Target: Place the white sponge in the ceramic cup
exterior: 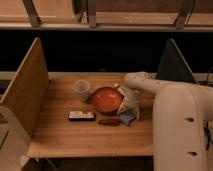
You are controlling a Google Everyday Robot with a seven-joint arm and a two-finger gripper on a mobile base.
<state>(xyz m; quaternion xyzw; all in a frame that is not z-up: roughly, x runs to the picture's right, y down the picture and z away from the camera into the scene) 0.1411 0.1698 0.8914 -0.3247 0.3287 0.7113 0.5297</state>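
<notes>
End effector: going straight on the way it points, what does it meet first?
Probably the white sponge, lying just below the end effector, beside the orange bowl; depth is unclear.

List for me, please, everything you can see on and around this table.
table: one, light wood, centre
left panel: one, wooden, table's left edge
right panel: one, dark, table's right edge
ceramic cup: one, whitish, left of the bowl
bowl: one, orange-red, mid-table
bar: one, white with dark marks, in front of the cup
small item: one, reddish-brown, in front of the bowl
white sponge: one, pale blue-grey, front right of the bowl
arm: one, white, right
gripper: one, pale, just over the sponge, jaws open
</notes>
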